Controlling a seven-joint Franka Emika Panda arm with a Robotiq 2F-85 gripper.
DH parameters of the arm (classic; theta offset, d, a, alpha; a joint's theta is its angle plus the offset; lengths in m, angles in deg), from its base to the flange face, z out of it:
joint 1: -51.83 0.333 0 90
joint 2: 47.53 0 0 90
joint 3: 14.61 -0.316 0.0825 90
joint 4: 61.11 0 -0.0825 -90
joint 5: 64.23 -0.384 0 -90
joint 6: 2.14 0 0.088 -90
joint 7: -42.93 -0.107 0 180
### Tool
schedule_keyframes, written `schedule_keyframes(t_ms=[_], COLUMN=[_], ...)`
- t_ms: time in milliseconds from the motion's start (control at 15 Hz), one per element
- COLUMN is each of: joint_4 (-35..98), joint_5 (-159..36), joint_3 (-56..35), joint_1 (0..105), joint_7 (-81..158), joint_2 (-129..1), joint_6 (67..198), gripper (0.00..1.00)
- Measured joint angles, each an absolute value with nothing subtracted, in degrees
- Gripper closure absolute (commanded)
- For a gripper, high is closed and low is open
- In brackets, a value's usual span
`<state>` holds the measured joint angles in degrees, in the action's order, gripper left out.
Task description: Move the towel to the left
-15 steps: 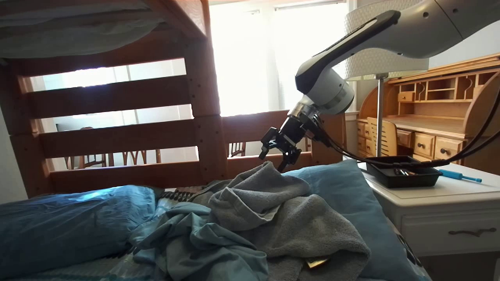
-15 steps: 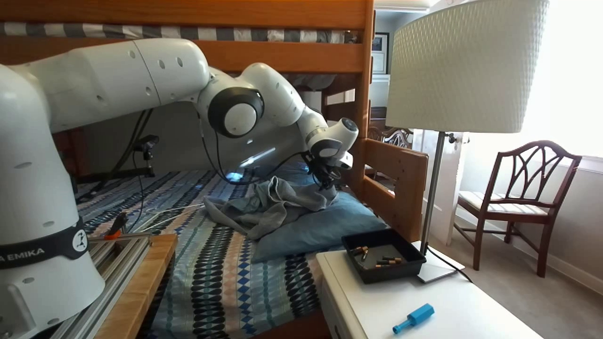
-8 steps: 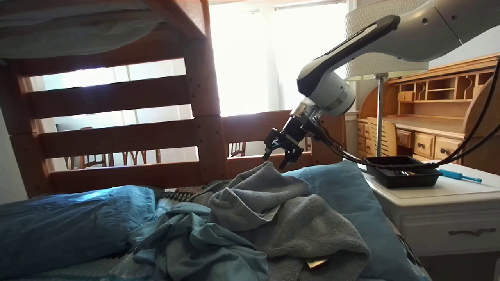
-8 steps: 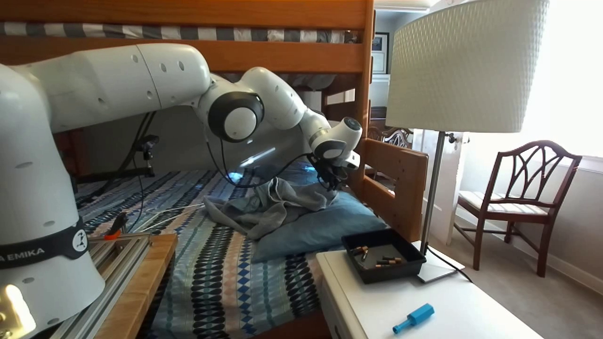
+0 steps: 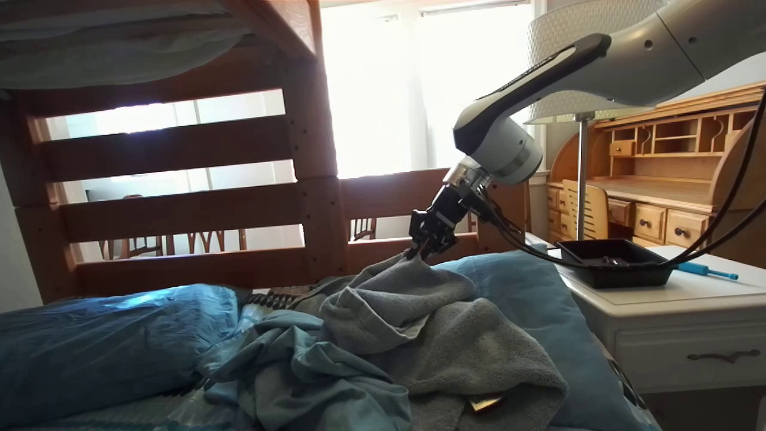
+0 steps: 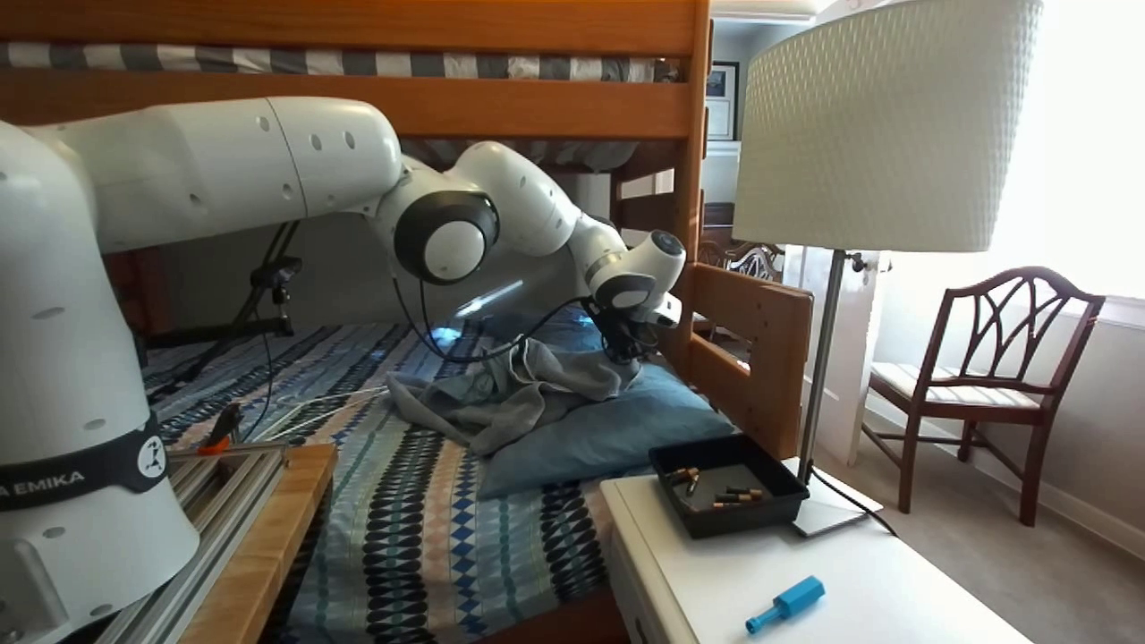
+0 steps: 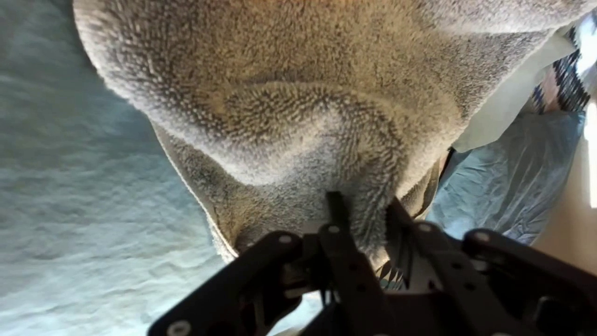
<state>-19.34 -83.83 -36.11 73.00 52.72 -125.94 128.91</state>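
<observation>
Grey pile fabric: the towel lies rumpled in several folds on the bed, partly over a blue pillow and in contact with a loose blue cloth. The gripper is tilted downward at the towel's raised peak, in front of a wooden rail. Its jaws stand close together, pinching a ridge of the towel between their tips, as seen in the wrist view. Bulk of the towel rests on pillow and bed. Small yellow patch shows at a lower fold; nature not determinable. The arm reaches over the bed. Second pillow, also blue, lies well apart from the gripper. On the white desk: a black tray containing small cylinders, and near it a blue tool. A lamp stands just beside the tray.
</observation>
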Motion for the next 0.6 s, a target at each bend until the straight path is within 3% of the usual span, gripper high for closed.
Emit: schedule_keyframes(t_ms=[600], joint_4=[-23.76], joint_5=[-83.83], joint_3=[-40.07], joint_1=[74.51], joint_7=[59.65], joint_2=[-126.37], joint_6=[121.68], gripper=[0.98])
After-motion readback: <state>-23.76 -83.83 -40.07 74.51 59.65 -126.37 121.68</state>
